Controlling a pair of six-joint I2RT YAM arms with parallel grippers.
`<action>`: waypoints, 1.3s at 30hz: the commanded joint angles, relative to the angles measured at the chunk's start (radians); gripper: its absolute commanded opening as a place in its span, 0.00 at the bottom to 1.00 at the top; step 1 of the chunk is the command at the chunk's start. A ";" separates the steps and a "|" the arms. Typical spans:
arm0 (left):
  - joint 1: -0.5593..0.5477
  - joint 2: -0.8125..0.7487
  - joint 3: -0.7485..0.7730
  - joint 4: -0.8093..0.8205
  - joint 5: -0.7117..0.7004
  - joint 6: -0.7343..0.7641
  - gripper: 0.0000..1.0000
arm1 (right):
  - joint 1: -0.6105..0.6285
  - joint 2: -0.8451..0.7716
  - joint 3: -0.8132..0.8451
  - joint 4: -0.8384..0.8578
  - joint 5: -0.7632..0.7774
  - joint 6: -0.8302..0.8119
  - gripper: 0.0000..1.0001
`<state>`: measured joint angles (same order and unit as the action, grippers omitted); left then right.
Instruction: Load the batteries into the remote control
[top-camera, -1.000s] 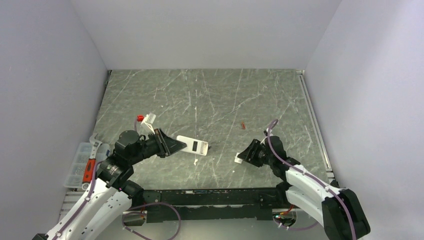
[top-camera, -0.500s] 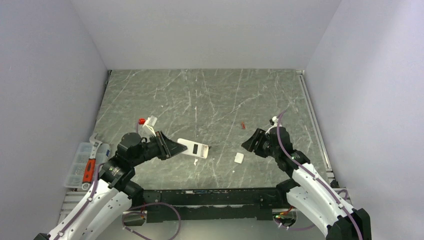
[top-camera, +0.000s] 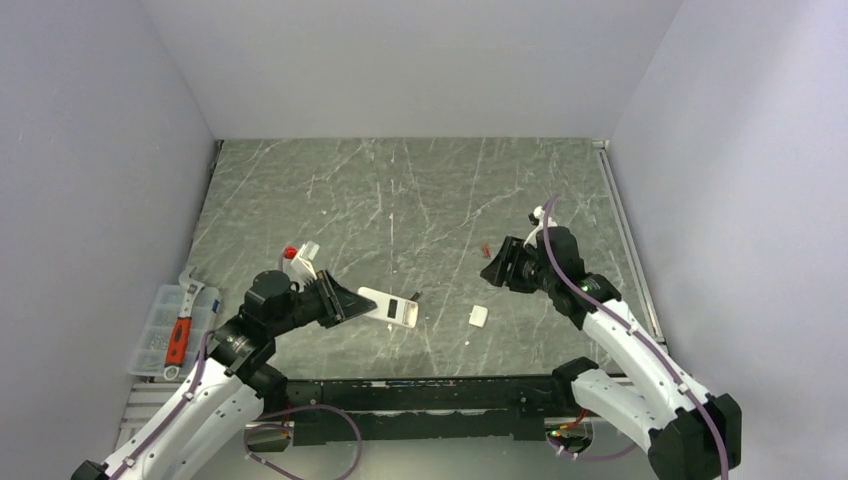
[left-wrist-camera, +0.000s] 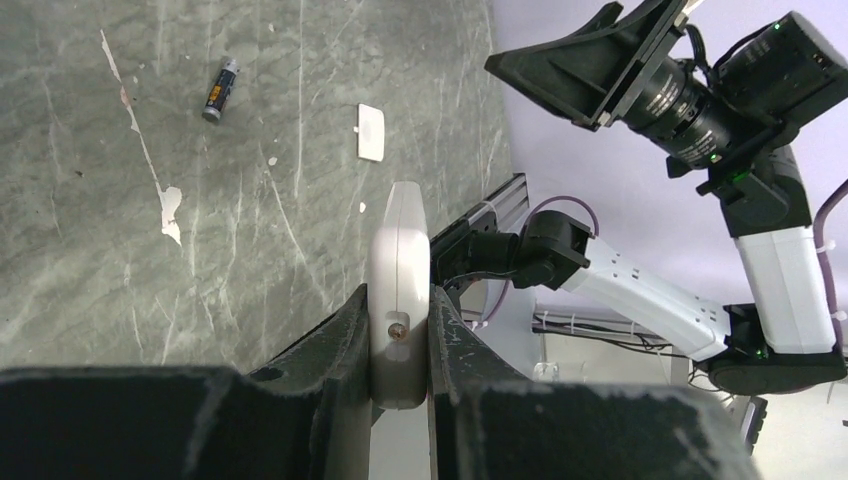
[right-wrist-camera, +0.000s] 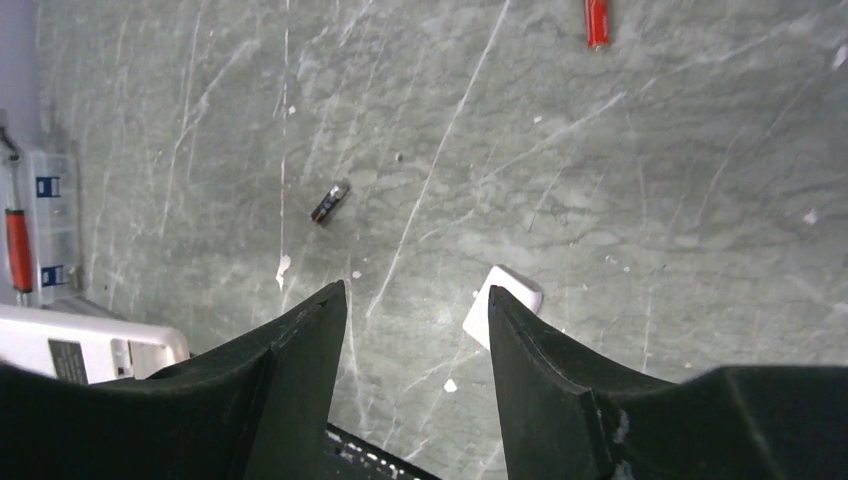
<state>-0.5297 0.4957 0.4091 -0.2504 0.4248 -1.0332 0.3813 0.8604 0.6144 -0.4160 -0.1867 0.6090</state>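
Pinching remote control (left-wrist-camera: 400, 225) edge-on, left tool (left-wrist-camera: 398, 302); right tool (right-wrist-camera: 415, 295) agape, empty; label (right-wrist-camera: 66, 360) illegible.

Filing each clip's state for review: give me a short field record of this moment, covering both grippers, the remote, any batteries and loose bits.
left gripper: shut on the remote, pinched at one end, seen edge-on from the wrist
right gripper: open, empty
battery: one dark one lying loose on the table; a second, red one seen
white square piece: flat on the table, apart from the batteries
red battery: loose, farther back
loading: visible batteries not yet in
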 joint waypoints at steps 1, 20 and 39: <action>0.004 -0.024 -0.008 0.028 0.006 -0.021 0.00 | 0.001 0.072 0.126 -0.033 0.091 -0.098 0.56; 0.004 -0.019 -0.198 0.117 0.016 -0.122 0.00 | 0.002 0.549 0.397 -0.018 0.249 -0.239 0.51; 0.004 0.018 -0.396 0.356 -0.024 -0.214 0.00 | -0.009 0.854 0.523 -0.016 0.287 -0.305 0.41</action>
<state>-0.5297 0.4980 0.0460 -0.0467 0.4194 -1.2129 0.3805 1.6737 1.0744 -0.4522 0.0799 0.3332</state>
